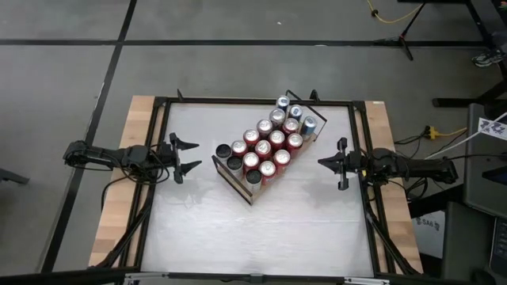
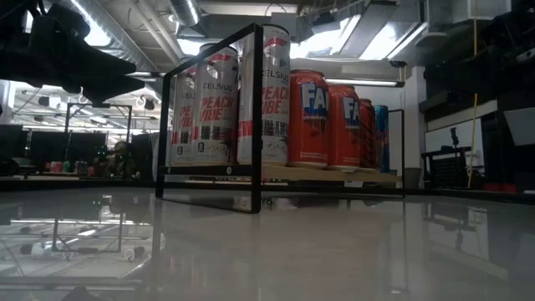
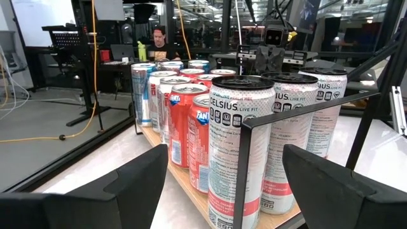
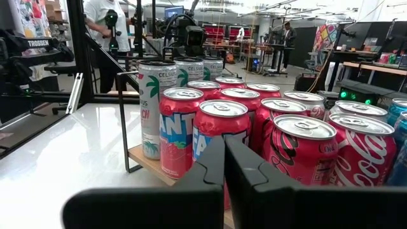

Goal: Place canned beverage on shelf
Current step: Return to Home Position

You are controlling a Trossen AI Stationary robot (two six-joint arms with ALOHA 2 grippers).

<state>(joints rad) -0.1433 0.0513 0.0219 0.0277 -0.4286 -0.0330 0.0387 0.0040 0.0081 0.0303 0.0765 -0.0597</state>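
While both arms lay low at opposite sides of the desk (image 1: 261, 237), the shelf (image 1: 244, 190) sat near the desk's middle, loaded with upright cans and touched by neither claw. Three white cans with dark lids (image 3: 241, 146) at its near-left end read "CELSIUS LIVE FIT", and the low view added "PEACH VIBE" on them. Next along stood red-orange cans (image 4: 181, 127) marked "Fanta", then at least one red can (image 4: 359, 159) in Coca-Cola script. Blue-and-silver cans (image 3: 141, 89) filled the far-right end, but their writing was too small to read.

The shelf's long axis ran diagonally, from near-left to far-right, with a black wire rail (image 2: 209, 117) standing at each short end. The cans stood three across in packed rows. Apart from the three Celsius cans, the numbers of each kind could not be counted with certainty from above.

The left claw (image 1: 197, 156) hung at the desk's left side, its fingers spread wide and holding nothing, pointing right toward the Celsius end. The right claw (image 1: 321, 162) hung at the right side, just off the shelf's long edge, its fingers pressed together and empty, pointing left at the red cans.
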